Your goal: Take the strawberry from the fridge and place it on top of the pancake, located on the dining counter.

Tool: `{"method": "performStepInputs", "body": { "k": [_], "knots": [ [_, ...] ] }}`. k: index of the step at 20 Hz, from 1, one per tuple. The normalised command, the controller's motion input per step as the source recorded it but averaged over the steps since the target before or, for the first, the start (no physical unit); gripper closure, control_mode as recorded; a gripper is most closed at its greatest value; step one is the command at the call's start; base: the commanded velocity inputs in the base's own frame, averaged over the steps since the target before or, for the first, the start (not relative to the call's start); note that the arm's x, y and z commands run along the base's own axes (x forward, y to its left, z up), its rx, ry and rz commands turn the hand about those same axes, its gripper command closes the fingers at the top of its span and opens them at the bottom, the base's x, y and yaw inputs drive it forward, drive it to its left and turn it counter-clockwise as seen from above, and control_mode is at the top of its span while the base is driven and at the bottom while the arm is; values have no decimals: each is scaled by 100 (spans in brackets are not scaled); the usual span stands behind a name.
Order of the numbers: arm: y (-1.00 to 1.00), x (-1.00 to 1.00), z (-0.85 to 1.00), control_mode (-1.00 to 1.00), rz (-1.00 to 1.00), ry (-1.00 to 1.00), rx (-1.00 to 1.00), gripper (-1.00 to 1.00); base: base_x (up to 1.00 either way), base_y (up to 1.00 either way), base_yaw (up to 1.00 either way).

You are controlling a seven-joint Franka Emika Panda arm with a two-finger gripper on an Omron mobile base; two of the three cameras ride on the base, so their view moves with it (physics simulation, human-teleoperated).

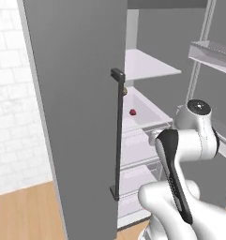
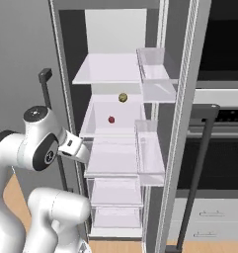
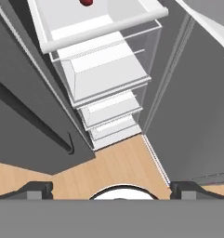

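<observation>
With the fridge [image 2: 115, 29] open and the strawberry [image 2: 111, 119] lying on a white middle shelf near a brownish ball [image 2: 122, 97], the spread, empty hand [image 3: 111, 190] must next reach up for it.

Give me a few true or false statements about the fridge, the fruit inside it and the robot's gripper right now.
1. The fridge stands open. True.
2. The strawberry lies on a white shelf inside. True.
3. The gripper holds the strawberry. False: its fingers are spread apart with nothing between them, below the shelf.
4. The brownish-yellow ball sits in front of the strawberry. False: it sits further back.
</observation>
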Motion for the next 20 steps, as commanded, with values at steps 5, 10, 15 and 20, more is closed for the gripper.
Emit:
{"method": "performStepInputs", "body": {
  "k": [5,10,15,20],
  "knots": [
    [0,0,0,100,0,0,0,-100,3,-32,32],
    [0,0,0,100,0,0,0,-100,12,-38,29],
    [0,0,0,100,0,0,0,-100,0,-26,7],
    [0,0,0,100,0,0,0,-100,0,-31,-4]
  ]
}}
